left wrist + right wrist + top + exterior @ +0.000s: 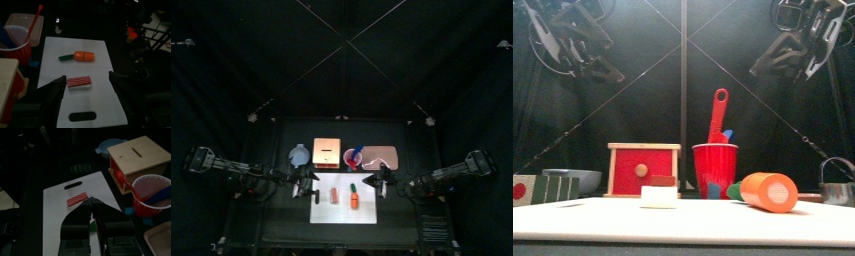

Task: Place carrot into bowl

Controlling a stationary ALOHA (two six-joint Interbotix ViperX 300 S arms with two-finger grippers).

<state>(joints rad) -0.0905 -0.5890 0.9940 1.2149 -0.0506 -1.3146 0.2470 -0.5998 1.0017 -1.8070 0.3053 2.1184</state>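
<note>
Since the white board [100, 100] carries two small pieces close together, the biggest risk, imo, is the left gripper [87, 78] dropping straight down and closing on the wrong one. The red-striped piece [80, 81] sits right in line w/ its jaws. Next risk: the bowl [299, 155] stands off the board, beside the wooden box [327, 150], so a loose pinch could lose the load en route. The carrot [81, 56] is round-bodied and prob. rolls if nudged on one side only. It lies on the board past the fingers [57, 92], apart from them and not between them. Left jaws are spread fully wide, holding nothing. The right gripper [91, 208] hangs over the board nearly closed, w/ a slim gap, also empty.
</note>
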